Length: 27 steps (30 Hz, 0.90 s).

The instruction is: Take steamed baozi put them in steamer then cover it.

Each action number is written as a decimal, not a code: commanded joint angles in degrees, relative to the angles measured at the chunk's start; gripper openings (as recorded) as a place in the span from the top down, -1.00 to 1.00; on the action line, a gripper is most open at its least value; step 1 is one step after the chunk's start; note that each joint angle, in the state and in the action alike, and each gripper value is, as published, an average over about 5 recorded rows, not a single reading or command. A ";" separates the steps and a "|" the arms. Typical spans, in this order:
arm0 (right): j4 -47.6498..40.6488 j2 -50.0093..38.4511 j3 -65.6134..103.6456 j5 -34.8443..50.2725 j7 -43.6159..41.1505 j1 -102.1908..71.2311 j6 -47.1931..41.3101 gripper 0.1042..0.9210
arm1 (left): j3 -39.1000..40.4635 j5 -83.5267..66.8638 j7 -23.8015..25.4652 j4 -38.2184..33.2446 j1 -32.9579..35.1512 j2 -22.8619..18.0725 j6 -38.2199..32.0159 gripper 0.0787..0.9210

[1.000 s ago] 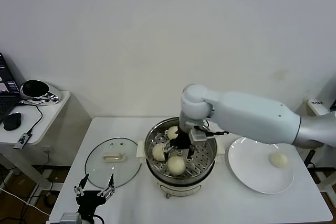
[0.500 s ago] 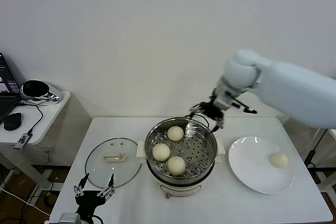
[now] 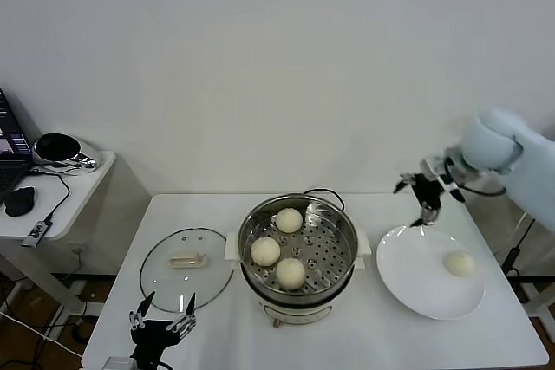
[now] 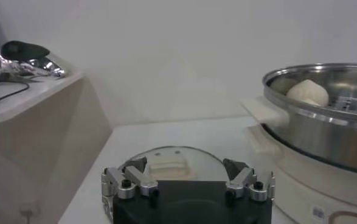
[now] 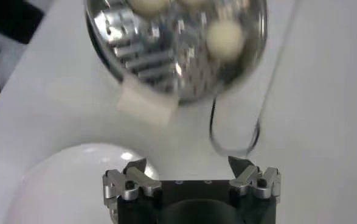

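Your right gripper [image 3: 423,198] was open and empty — jaws spread wide in its wrist view, nothing between the fingers [image 5: 127,181]. It hung in the air above the far edge of the white plate [image 3: 412,288], between the plate and the steamer [image 3: 299,253], touching neither. One steamed baozi [image 3: 460,263] was on that plate, toward its right side, well apart from the gripper.

Your left gripper [image 3: 162,328] was also open and empty, parked low at the near edge of the table [image 3: 347,344], just in front of the cover [image 3: 187,268]. Its wrist view showed the cover lying flat right ahead of the fingertips [image 4: 146,184], cream handle up, with the steamer's wall off to one side.

The steamer sat mid-table, uncovered, with three baozi on the perforated tray: one at the back [image 3: 289,219], one on the left [image 3: 265,250], one at the front [image 3: 290,273]. The front two sat close together; whether they touched — couldn't tell. The cover lay on the table just left of the steamer, not on it. The black cord [image 3: 323,194] looped out behind the pot.
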 commanded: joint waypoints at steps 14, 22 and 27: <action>-12.69 -0.63 21.04 -19.00 1.50 -26.08 5.36 -0.76 | 0.25 1.22 0.22 1.08 0.56 -0.58 0.38 -0.77; -15.36 0.68 21.68 -20.48 0.71 -27.22 5.41 -0.76 | 0.18 1.36 0.54 1.34 0.29 -0.41 0.30 -0.77; -17.78 2.33 22.04 -22.19 1.95 -27.49 5.69 -0.76 | 0.11 1.30 0.54 1.54 0.22 -0.36 0.32 -0.77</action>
